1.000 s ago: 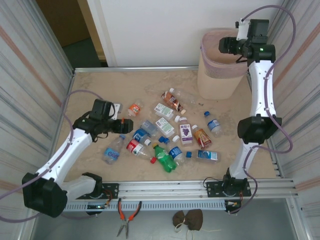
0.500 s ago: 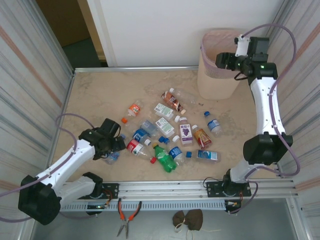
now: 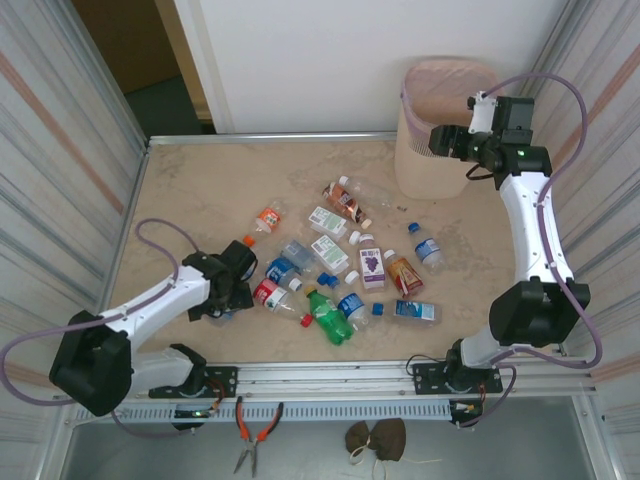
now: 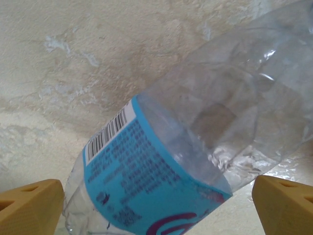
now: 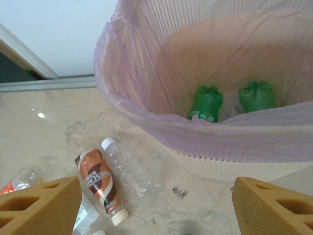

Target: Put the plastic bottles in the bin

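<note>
Beige ribbed plastic with a pinkish bag [image 5: 122, 73] folded over the rim: the bin [image 5: 146, 115] stands just ahead of the right gripper [image 5: 156, 208]. Its jaws are spread wide and hold nothing.

At the bin's bottom we count two green bottles [image 5: 205, 103]. There is perhaps a clear one between them, too faint to confirm.

The left gripper [image 4: 156, 205] is low over the table [image 3: 200, 180], jaws spread. A clear blue-labelled bottle [image 4: 161, 166] lies on its side between the fingers, not gripped.

Inboard of that gripper lies the scatter of bottles [image 3: 345, 265]. We make it roughly fourteen, though overlap blurs the count. One is green, and one is a brown Nescafé bottle [image 5: 98, 181].

Some clear bottles among them have blue caps [image 3: 326, 280].

We judge it early going: two or three binned, about fifteen left.
</note>
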